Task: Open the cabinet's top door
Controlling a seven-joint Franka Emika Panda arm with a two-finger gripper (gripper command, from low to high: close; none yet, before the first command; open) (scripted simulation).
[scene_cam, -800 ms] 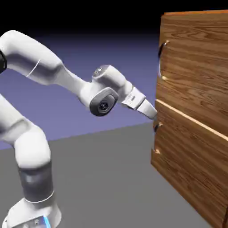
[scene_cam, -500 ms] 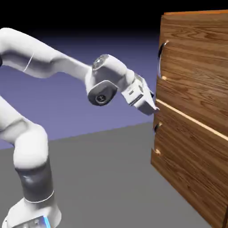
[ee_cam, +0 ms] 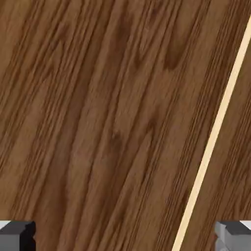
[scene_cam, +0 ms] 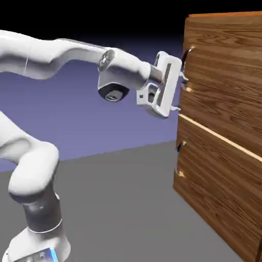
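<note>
Cabinet (scene_cam: pixel 221 120) is standing at the exterior view's right, its wood-grain front carrying two doors, one above the other. We are finding the top door (scene_cam: pixel 225 77) lying flush above a pale strip (scene_cam: pixel 220 137), which is running between it and the lower door (scene_cam: pixel 217 187). A curved metal handle (scene_cam: pixel 183 66) is sitting near the top door's left edge; a second handle (scene_cam: pixel 177 158) is sitting on the lower door.

We are noting the arm (scene_cam: pixel 123 69) reaching across from the exterior view's left, with its hand (scene_cam: pixel 181 94) facing the cabinet. The two fingers are standing wide apart, one above the other, and nothing is showing between them but wood. The upper finger is overlapping the lower end of the top handle in our line of sight; we are not able to tell whether they are touching. In the hand view, the strip is running aslant at the right.
</note>
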